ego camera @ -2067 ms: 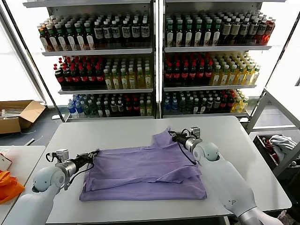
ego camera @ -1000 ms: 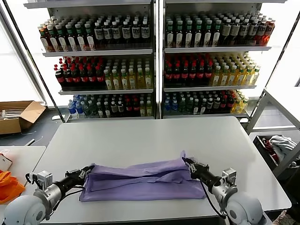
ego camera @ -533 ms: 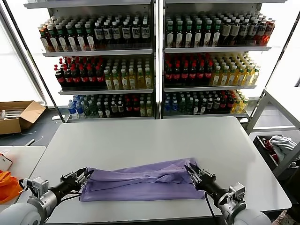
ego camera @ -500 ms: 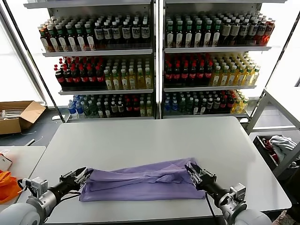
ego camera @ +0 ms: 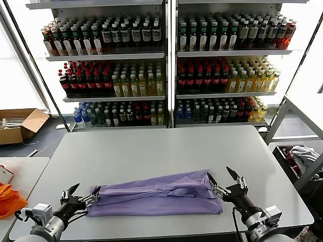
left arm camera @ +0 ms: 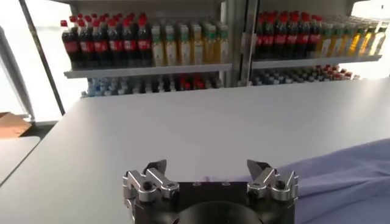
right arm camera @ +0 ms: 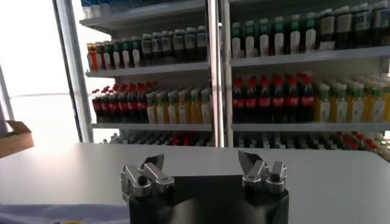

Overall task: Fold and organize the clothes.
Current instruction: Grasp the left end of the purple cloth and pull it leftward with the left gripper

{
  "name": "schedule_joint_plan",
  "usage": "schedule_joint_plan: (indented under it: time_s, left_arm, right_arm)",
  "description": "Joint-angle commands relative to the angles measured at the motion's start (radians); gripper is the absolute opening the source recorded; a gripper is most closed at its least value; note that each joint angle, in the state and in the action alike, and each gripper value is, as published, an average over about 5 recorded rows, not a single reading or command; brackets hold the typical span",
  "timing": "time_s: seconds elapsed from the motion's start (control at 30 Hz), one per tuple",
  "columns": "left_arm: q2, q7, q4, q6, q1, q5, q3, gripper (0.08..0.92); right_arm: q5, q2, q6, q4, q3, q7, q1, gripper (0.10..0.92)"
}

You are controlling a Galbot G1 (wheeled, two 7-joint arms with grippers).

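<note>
On the white table (ego camera: pixel 151 146), near its front edge, the lavender T-shirt (ego camera: pixel 156 194) lies folded into a long flat band, plain side up. I take this T-shirt as the landmark.

Far left of the T-shirt, off the table, there is an orange thing (ego camera: pixel 9 199) on a lower side table (ego camera: pixel 22 169), and behind it, on the floor, an open cardboard box (ego camera: pixel 20 123).

Just at the left end of the T-shirt is the left gripper (ego camera: pixel 81 193). Its fingers are spread wide and hold nothing; one fingertip is just beside the cloth edge, the other is apart from it. In the left wrist view this gripper (left arm camera: pixel 210 173) is also spread, with the bare table between the fingers and the T-shirt (left arm camera: pixel 341 176) to one side.

Behind the T-shirt, beyond the table, stand two shelves (ego camera: pixel 166 55) full of bottles (ego camera: pixel 126 78) in rows.

At the right end of the T-shirt is the right gripper (ego camera: pixel 224 181), also spread wide and empty. One fingertip is just beside the cloth corner, the other points away from it. The right wrist view shows the same open fingers of this gripper (right arm camera: pixel 204 167).

Far right of the T-shirt, off the table, is a metal frame (ego camera: pixel 282 121) and a bin with crumpled cloth (ego camera: pixel 303 154).
</note>
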Motion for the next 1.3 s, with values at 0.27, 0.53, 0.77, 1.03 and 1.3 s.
schedule_joint_plan:
  time_s: [0.27,0.53,0.77,1.03,1.3]
  left_arm:
    - [-0.202,-0.474,0.064,-0.027,-0.079,-0.042,0.271,0.823]
    - [-0.211,-0.475,0.090,-0.023,-0.090,-0.042,0.280,0.823]
    - [-0.225,-0.474,0.079,-0.027,-0.078,-0.039,0.298,0.812]
    - [-0.235,-0.444,0.091,-0.047,-0.072,-0.036,0.284,0.607]
    - [-0.222,-0.332,0.097,-0.087,-0.064,-0.031,0.215,0.382]
  right_arm:
    - [-0.065,0.067,0.067,0.048,0.033,-0.020,-0.091,0.823]
    - [-0.066,0.081,0.070,0.073,0.026,-0.032,-0.104,0.823]
    - [-0.064,0.082,0.069,0.081,0.021,-0.027,-0.097,0.823]
    - [-0.061,0.083,0.066,0.083,0.016,-0.019,-0.088,0.823]
    - [-0.040,0.087,0.058,0.060,0.032,-0.017,-0.062,0.823]
